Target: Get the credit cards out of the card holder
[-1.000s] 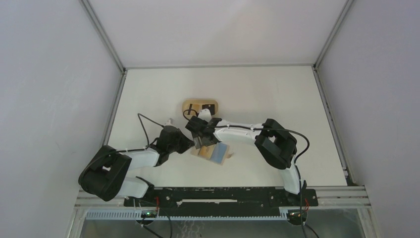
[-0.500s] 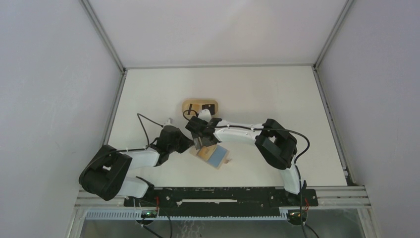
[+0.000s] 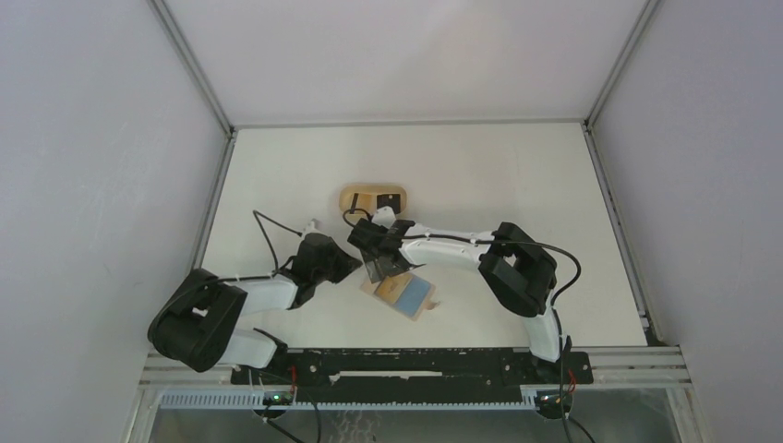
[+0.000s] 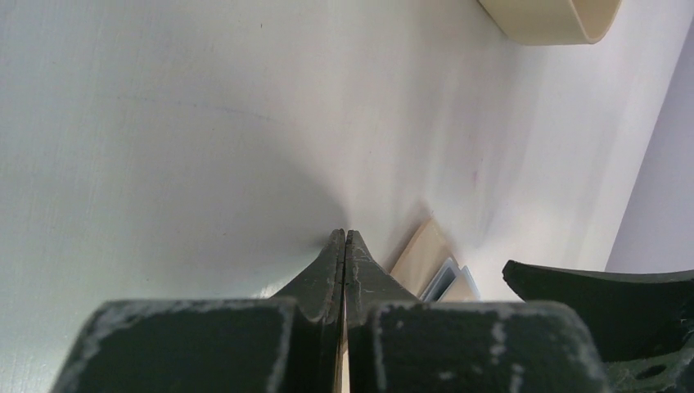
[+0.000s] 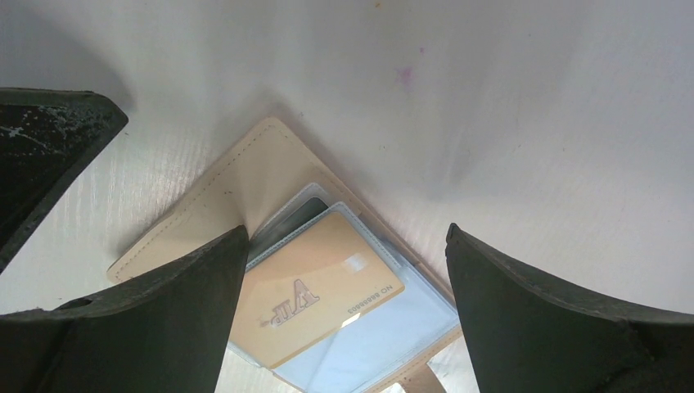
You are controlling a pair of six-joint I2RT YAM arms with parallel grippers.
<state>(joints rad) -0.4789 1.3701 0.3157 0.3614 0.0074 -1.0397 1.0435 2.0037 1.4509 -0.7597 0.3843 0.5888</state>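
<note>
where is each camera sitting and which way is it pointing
Top external: above and behind the arm bases, looking down on the table; both arms show, with the open card holder by their tips.
Left wrist: on the left arm, looking low across the table past the shut left end effector towards the tray.
Right wrist: on the right arm, looking down through the open right end effector at a card in the card holder.
Shared: all three show the card holder.

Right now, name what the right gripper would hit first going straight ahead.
Probably the open card holder, about at its tan card, which lies between the spread jaws; depth is unclear.
</note>
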